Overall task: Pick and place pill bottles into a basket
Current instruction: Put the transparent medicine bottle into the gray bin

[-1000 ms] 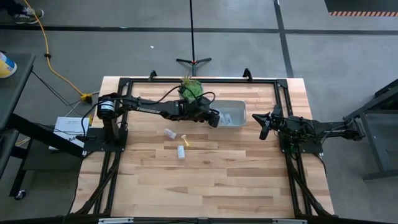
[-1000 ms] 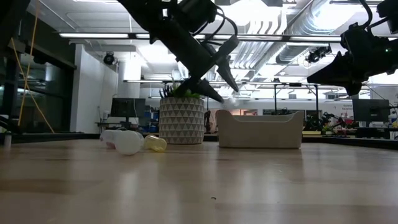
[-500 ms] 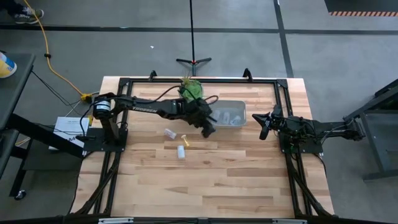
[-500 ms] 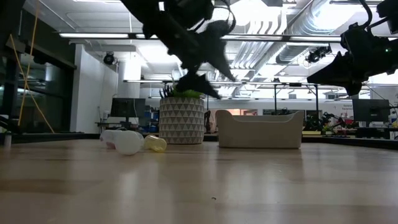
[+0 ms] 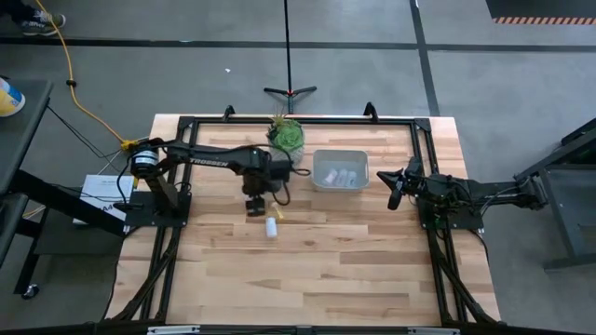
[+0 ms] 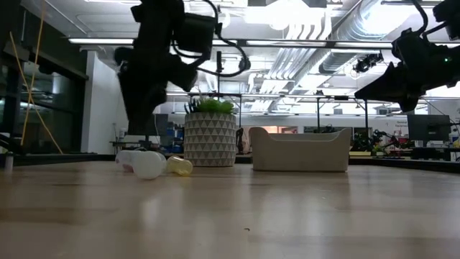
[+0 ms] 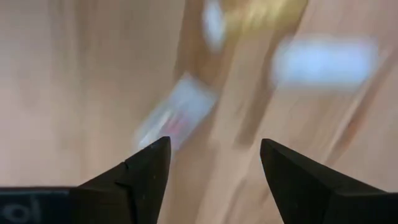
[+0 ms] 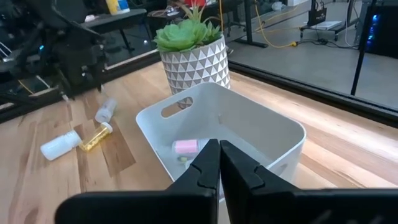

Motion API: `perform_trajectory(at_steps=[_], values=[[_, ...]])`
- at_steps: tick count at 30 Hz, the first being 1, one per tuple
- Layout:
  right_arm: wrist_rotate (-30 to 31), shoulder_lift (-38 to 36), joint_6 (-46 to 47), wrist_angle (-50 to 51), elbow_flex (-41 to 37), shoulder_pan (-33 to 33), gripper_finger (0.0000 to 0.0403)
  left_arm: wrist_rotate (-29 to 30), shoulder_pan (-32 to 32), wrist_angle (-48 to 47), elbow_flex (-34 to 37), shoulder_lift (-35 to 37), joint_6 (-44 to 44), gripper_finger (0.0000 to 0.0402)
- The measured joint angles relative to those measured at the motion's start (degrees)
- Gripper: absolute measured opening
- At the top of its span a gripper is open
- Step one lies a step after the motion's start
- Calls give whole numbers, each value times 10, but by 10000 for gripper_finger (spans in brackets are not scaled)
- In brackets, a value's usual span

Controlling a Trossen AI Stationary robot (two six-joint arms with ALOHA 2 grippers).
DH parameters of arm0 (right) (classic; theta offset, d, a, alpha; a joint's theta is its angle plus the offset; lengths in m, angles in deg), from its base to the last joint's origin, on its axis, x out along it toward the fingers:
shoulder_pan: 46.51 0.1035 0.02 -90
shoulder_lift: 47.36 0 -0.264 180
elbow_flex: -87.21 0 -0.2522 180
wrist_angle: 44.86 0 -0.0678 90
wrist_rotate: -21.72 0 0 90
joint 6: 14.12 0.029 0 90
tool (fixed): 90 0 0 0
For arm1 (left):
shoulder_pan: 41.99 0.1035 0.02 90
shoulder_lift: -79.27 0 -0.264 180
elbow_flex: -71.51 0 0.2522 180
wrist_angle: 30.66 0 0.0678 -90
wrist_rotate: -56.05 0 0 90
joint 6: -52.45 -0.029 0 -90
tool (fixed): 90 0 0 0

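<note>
Three loose pill bottles (image 5: pixel 271 226): lying on the table (image 5: pixel 307 270), left of the basket, one yellowish.
Left end effector (image 5: pixel 253 206): fingers spread, empty, above the loose bottles.
Potted plant (image 5: pixel 287 136): just beside the basket.
Basket (image 5: pixel 318 167): rear centre of the table, with bottles inside.
Right end effector (image 5: pixel 395 192): fingers pressed together, right of the basket.

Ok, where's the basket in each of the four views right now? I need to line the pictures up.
High view: the basket sits at upper centre, right of the potted plant.
Low view: the basket is right of centre, beside the plant's patterned pot.
Left wrist view: not in it.
Right wrist view: the basket fills the centre, plant behind it.
Shared landmark: the potted plant.
</note>
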Motion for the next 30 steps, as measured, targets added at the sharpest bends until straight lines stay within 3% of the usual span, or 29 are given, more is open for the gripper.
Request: perform_trajectory(at_steps=[4, 11, 26, 30], values=[[1, 4, 0, 0, 0, 0, 3, 56, 0, -22, 3, 0, -94, 280], [-3, 4, 0, 0, 0, 0, 1, 44, 0, -2, 4, -4, -220, 282], [-21, 4, 0, 0, 0, 0, 6, 45, 0, 20, 4, -6, -280, 285], [-21, 4, 0, 0, 0, 0, 2, 44, 0, 48, 40, -6, -280, 285]])
